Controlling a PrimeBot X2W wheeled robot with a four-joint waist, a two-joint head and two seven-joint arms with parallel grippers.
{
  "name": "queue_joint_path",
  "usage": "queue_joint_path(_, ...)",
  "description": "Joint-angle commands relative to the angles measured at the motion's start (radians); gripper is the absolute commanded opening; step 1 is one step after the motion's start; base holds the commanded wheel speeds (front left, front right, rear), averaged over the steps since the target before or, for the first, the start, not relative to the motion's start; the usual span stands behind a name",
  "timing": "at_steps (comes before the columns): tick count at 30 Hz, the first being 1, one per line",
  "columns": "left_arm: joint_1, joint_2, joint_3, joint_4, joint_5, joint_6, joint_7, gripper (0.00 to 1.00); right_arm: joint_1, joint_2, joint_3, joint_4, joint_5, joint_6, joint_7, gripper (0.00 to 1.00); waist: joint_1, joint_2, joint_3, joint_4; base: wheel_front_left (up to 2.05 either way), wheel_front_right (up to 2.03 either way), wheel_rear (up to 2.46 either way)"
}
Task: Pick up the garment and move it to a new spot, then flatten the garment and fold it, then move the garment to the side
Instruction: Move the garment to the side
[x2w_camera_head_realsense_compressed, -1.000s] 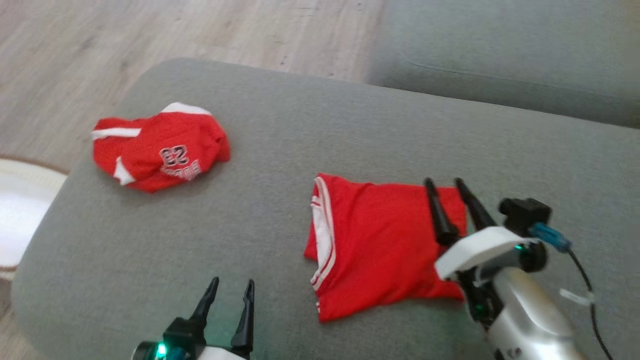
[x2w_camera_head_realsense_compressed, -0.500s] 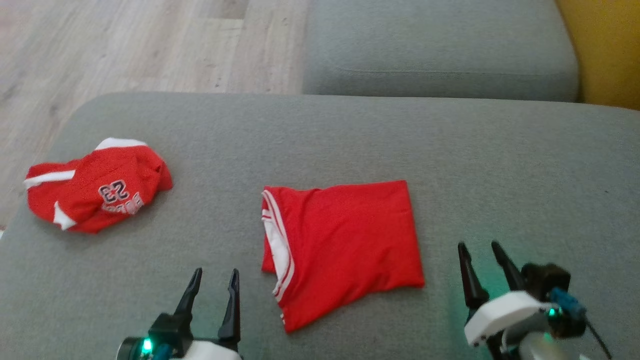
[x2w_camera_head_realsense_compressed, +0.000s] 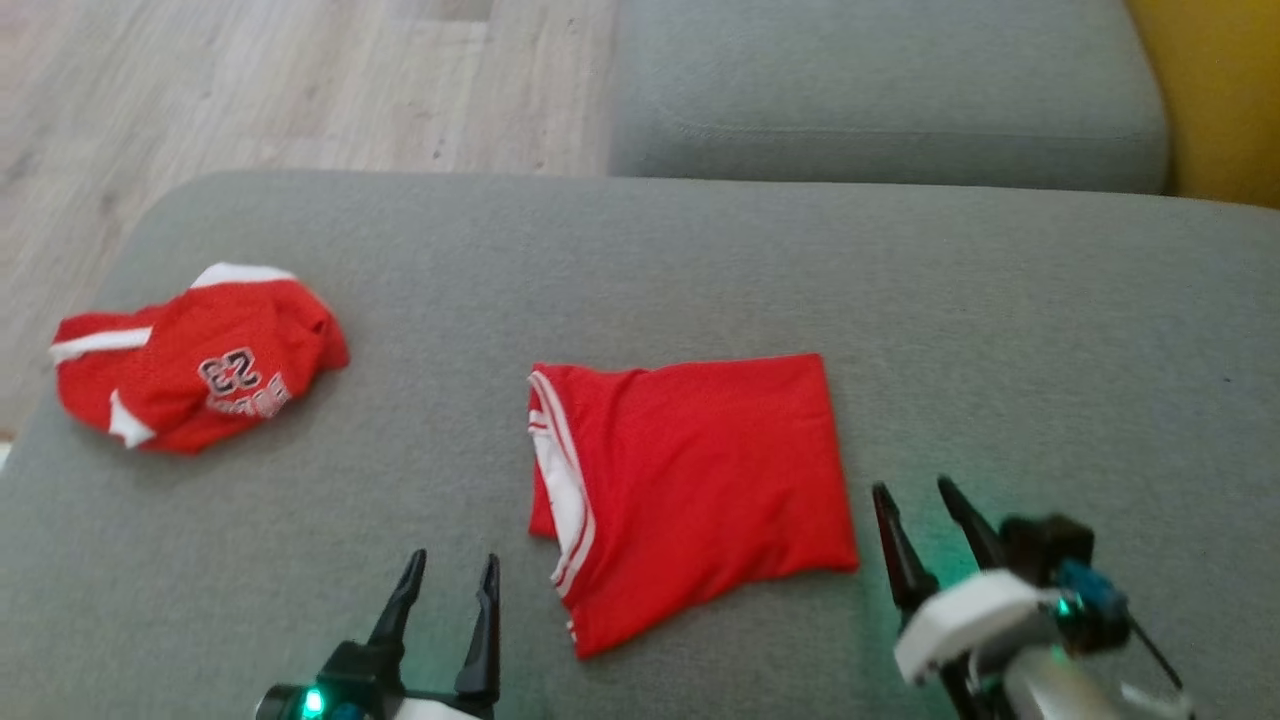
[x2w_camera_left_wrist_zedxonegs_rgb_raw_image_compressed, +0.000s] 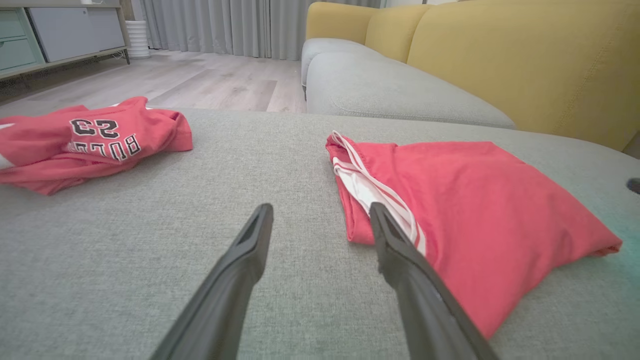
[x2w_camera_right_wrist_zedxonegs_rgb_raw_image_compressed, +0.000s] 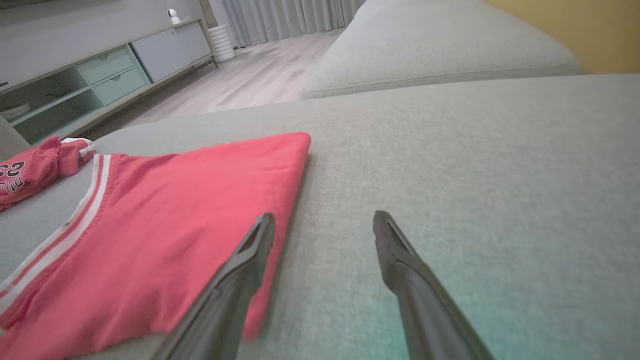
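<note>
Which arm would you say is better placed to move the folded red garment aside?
Probably the right: the right gripper is open beside the folded garment, with free cushion beyond; the crumpled jersey lies leftward.

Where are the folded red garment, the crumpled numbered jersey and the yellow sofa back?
folded red garment (x2w_camera_head_realsense_compressed: 700, 480), head view, middle of its top layer.
crumpled jersey (x2w_camera_head_realsense_compressed: 226, 371), head view, on its printed number.
yellow sofa back (x2w_camera_left_wrist_zedxonegs_rgb_raw_image_compressed: 525, 65), left wrist view, its broad face.

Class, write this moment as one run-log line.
folded garment: flat on cushion | left end effector: open, empty | right end effector: open, empty | crumpled jersey: far left, apart
</note>
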Motion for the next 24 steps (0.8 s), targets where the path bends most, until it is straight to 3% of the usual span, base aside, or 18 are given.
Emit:
queue_joint_path(1, -0.047, 0.000, 0.021, -0.027, -0.005, 0.002, -0.005, 1.00, -0.082, 0.000, 0.032, -0.018, 0.007, -0.001, -0.014, 1.00, 0.0000, -0.0001, 0.015, 0.023, 0.00, 0.00, 0.00)
queue_joint_path(7, -0.061, 0.000, -0.027, -0.018, -0.011, -0.003, -0.005, 1.00, -0.208, 0.000, 0.060, 0.149, 0.016, -0.001, -0.006, 1.00, 0.0000, -0.0001, 0.055, 0.099, 0.00, 0.00, 0.00)
queue_joint_path(11, -0.070, 0.000, -0.055, -0.004, -0.009, -0.004, -0.005, 1.00, -0.259, 0.000, 0.043, 0.328, 0.009, -0.001, 0.028, 1.00, 0.0000, -0.0001, 0.069, 0.140, 0.00, 0.00, 0.00)
queue_joint_path(12, -0.070, 0.000, -0.055, -0.003, -0.010, -0.003, -0.005, 1.00, -0.261, 0.000, 0.047, 0.351, 0.014, -0.001, 0.027, 0.60, 0.0000, -0.0001, 0.070, 0.140, 0.00, 0.00, 0.00)
queue_joint_path(13, -0.068, 0.000, -0.053, -0.003, -0.011, 0.000, -0.005, 1.00, -0.263, 0.000, 0.052, 0.368, 0.015, -0.001, 0.023, 0.00, 0.0000, -0.0001, 0.069, 0.134, 0.00, 0.00, 0.00)
queue_joint_path(21, -0.055, 0.000, -0.025, -0.009, -0.017, 0.002, -0.005, 1.00, -0.272, 0.000, 0.005, 0.413, -0.001, -0.001, -0.011, 0.00, 0.0000, -0.0001, 0.044, -0.011, 0.00, 0.00, 0.00)
queue_joint_path(24, -0.053, 0.000, -0.024, -0.020, -0.031, 0.004, -0.005, 1.00, -0.266, 0.000, -0.017, 0.382, -0.016, -0.001, -0.013, 0.00, 0.0000, -0.0001, 0.036, -0.124, 0.00, 0.00, 0.00)
